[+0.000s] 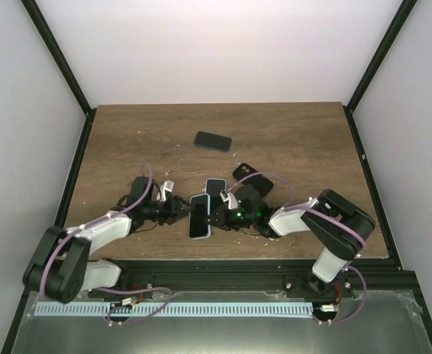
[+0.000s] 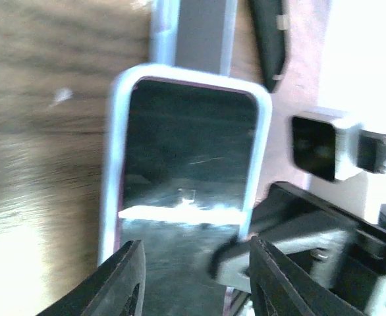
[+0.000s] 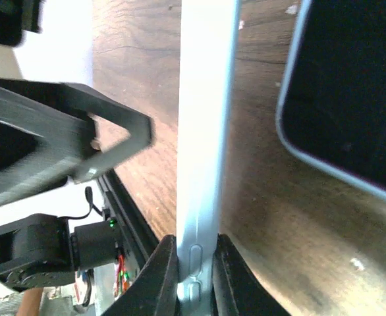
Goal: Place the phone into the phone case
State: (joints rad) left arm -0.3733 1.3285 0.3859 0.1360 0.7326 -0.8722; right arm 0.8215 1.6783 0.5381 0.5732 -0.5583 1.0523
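The phone [image 2: 190, 145] sits inside the pale blue phone case [image 2: 114, 164], close to the near edge of the surface [image 1: 127, 140], about midway along it. Whether every corner has seated, I cannot tell. The right gripper [image 3: 196, 247] is pinching one long side wall of that case, right by the button cut-outs. The left gripper [image 2: 196, 247] is spread, with its fingers by the case's left long side, and appears not to touch it.

The main risk, as I judge it, is the thin hold. The right gripper has only a narrow strip of flexible wall, so a push or squeeze from the left gripper could twist the case out of the pinch or pop a phone corner back out.

The two grippers are also crowded together over the same item, so a small misjudged move could knock one against the other.

A second blue-rimmed phone [image 1: 216, 189] lies just beside, towards the far edge, and a black case [image 1: 253, 179] lies near it. Sliding the held case that way could shove either of them
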